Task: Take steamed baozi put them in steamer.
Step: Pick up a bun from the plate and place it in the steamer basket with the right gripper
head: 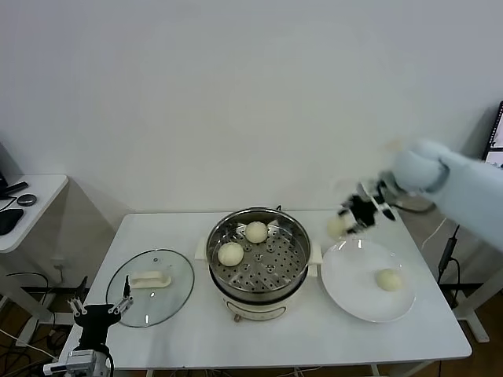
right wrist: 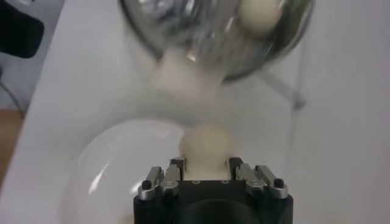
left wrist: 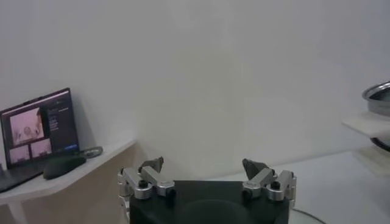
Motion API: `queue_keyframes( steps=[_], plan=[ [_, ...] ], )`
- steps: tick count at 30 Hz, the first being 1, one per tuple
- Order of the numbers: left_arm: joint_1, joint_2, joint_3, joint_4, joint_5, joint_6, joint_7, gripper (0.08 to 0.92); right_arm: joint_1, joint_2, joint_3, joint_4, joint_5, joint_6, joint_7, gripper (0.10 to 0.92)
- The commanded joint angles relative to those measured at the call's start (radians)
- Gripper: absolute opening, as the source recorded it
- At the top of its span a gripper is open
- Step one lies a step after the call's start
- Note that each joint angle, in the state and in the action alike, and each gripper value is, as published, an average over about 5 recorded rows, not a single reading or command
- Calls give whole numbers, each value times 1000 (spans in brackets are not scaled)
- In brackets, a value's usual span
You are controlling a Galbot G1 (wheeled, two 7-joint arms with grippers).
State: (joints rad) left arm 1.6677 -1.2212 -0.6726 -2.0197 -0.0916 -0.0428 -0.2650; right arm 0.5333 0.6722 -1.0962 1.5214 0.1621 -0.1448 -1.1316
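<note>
Head view: round shiny stainless-steel steamer (head: 258, 263) with perforated tray and cream-white base, set mid-table on white rectangular table (head: 314, 338). Two small round cream-white baozi (head: 231, 254) (head: 256, 232) lying on the tray, apart. Flat white round plate (head: 350, 294) just right of the steamer, with one baozi (head: 389, 280) on it. Right gripper (head: 351, 221) raised above the plate's far-left rim, clenched on a fourth baozi (head: 339, 226). Round glass lid (head: 169, 294) with white handle lying left of the steamer. Left gripper (head: 100, 308) parked low at the table's near-left corner, fingers spread, grasping nothing.
</note>
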Motion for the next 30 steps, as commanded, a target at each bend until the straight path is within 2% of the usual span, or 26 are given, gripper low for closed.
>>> queue_keyframes(
  steps=[1,7,15,25,30],
  plan=[
    [5,0,-8,-1,1,-3,-3,823,216,295,-190,18,79,191,27,458],
    [15,-2,-27,-4,2,-7,-6,823,85,431,-211,-25,-25,383,52,463],
    [19,-11,-46,-3,1,-9,-7,823,-34,481,-216,-36,-210,545,85,475],
    [18,-16,-47,13,3,-19,-12,823,-76,474,-197,-15,-392,640,92,475],
    [16,-17,-45,15,2,-20,-13,823,-66,471,-195,-12,-408,651,82,484]
  ],
)
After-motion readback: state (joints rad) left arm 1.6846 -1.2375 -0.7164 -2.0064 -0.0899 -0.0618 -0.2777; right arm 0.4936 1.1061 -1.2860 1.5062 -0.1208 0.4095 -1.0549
